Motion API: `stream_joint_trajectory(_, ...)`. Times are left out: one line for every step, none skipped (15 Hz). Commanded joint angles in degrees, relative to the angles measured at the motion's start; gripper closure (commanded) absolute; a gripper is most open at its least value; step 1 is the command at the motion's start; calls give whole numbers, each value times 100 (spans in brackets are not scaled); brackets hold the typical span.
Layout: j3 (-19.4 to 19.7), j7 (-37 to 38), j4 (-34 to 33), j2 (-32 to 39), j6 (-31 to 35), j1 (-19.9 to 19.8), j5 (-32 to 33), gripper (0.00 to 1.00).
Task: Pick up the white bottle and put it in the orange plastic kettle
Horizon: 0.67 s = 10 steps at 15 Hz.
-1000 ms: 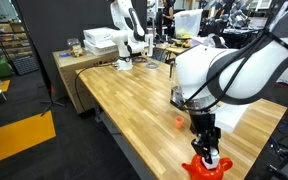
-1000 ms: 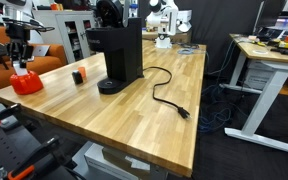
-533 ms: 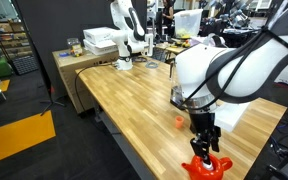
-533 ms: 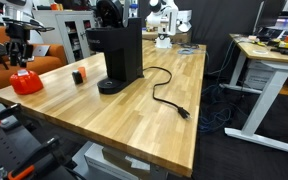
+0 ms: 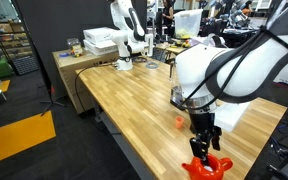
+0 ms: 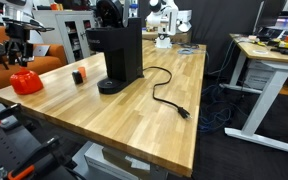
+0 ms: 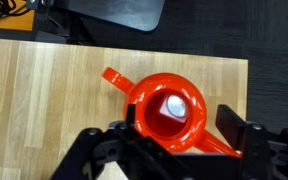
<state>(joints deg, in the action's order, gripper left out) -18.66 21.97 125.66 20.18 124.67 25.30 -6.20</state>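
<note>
The orange plastic kettle (image 7: 144, 92) stands on the wooden table, seen from straight above in the wrist view with its spout pointing up-left. The white bottle (image 7: 174, 103) lies inside it, against the red inner wall. My gripper (image 7: 181, 125) hangs just over the kettle's mouth, its black fingers (image 7: 229, 125) spread wide with nothing between them. In both exterior views the gripper (image 5: 204, 148) (image 6: 21, 57) points down over the kettle (image 5: 206, 168) (image 6: 25, 82) near the table's corner.
A black coffee machine (image 6: 119, 52) stands mid-table with its power cord (image 6: 164, 95) trailing across the wood. A small black and orange object (image 6: 78, 76) lies between it and the kettle. A tiny orange object (image 5: 179, 123) sits close to the arm. The table edge runs close by the kettle.
The gripper's fingers have spread apart above the kettle. The arm itself has barely moved, and the kettle stays where it was.
</note>
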Motion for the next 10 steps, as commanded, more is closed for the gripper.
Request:
stream_joint_trajectory(-40,-142,79,-219,-32,14,-28,0)
stream_joint_trajectory(-61,-133,134,-354,-43,33,7,0)
stream_joint_trajectory(-109,-155,216,-543,-32,28,-28,0)
stream_joint_trajectory(-143,-147,281,-727,-28,22,-60,0)
stream_joint_trajectory(-170,-132,385,-975,-25,1,-85,0)
stream_joint_trajectory(-211,-59,491,-1293,-107,-7,-136,0)
stream_joint_trajectory(-200,-28,594,-1510,-77,-37,-125,0)
stream_joint_trajectory(-186,-90,728,-1762,-57,-109,-226,0)
stream_joint_trajectory(-159,-100,906,-2039,13,-167,-292,0)
stream_joint_trajectory(-127,-121,1113,-2325,84,-232,-395,0)
